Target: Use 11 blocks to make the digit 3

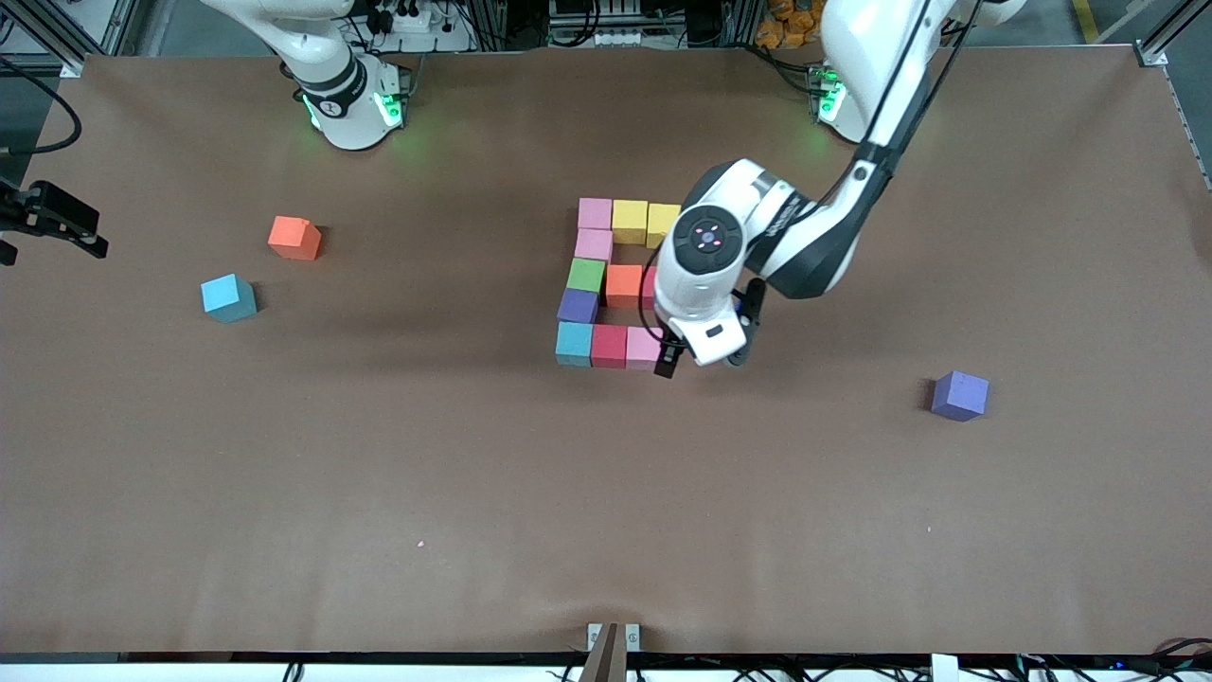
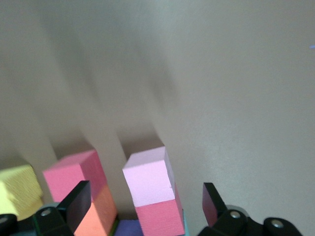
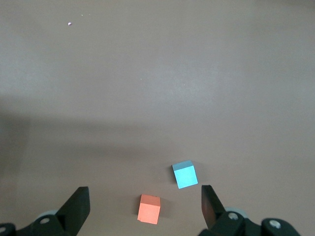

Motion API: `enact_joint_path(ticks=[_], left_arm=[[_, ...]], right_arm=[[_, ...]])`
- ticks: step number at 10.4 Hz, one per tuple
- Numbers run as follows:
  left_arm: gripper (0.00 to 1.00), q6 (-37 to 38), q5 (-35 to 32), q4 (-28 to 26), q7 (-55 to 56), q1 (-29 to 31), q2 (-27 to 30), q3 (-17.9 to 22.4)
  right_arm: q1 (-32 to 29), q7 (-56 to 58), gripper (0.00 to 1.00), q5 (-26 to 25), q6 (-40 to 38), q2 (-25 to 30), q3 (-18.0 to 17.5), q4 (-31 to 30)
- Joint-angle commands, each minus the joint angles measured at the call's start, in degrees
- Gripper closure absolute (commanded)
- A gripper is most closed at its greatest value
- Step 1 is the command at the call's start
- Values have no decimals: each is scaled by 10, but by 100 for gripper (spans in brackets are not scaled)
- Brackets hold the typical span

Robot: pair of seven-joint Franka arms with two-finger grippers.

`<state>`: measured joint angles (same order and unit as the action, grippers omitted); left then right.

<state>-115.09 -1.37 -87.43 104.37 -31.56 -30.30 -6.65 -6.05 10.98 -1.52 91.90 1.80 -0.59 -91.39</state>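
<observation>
Digit 3 of eleven cubes sits mid-table. Three loose blocks with open table around them: orange block and cyan block at its 9 o'clock, purple block at 4. Left gripper gapes over the pink end cube; right gripper gapes above orange and cyan

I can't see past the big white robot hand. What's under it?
Under the left gripper, open, sits a pink block ending the figure's nearest bar, beside a red block. The middle bar's end is mostly covered.

Left hand and right hand agape.
</observation>
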Motion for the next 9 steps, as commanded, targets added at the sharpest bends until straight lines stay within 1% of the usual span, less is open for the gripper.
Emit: enact_joint_path(ticks=[1, 4, 6, 7, 9], left_arm=[[0, 71, -30, -20, -134, 29, 68, 1], [0, 151, -30, -24, -319, 84, 148, -1], [0, 205, -25, -24, -481, 125, 199, 0], [0, 226, -25, -21, -526, 150, 219, -1], [0, 264, -26, -18, -622, 185, 256, 0]], right_arm=[[2, 1, 0, 3, -5, 3, 0, 4], [3, 2, 0, 3, -14, 5, 0, 4], [3, 1, 0, 10, -14, 6, 0, 7], [3, 2, 0, 32, -11, 5, 1, 11], [0, 2, 0, 35, -11, 5, 3, 12]])
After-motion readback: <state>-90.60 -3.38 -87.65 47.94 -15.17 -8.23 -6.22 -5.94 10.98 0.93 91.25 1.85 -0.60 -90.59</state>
